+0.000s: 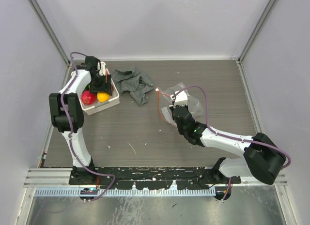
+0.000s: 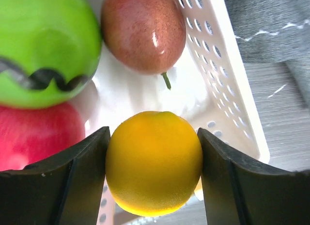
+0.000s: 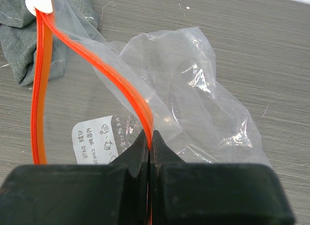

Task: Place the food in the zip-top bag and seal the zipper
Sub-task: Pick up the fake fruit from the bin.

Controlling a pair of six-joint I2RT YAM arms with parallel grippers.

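Note:
My left gripper (image 2: pixel 154 174) is in the white lattice basket (image 1: pixel 112 98), shut on a yellow round fruit (image 2: pixel 154 162), also seen from above (image 1: pixel 103 97). A bright green fruit (image 2: pixel 43 46), a brown-red fruit (image 2: pixel 143 29) and a red fruit (image 2: pixel 34 138) lie in the basket around it. My right gripper (image 3: pixel 150 142) is shut on the red-orange zipper (image 3: pixel 123 84) of the clear zip-top bag (image 3: pixel 193 94), holding the mouth edge up so the strip arches open. The bag (image 1: pixel 186 101) lies right of centre; the white slider (image 3: pixel 38 2) is at the strip's far end.
A crumpled grey cloth (image 1: pixel 135 83) lies at the back between basket and bag, its edge near the bag's mouth (image 3: pixel 24 46). Walls close the table on the left, back and right.

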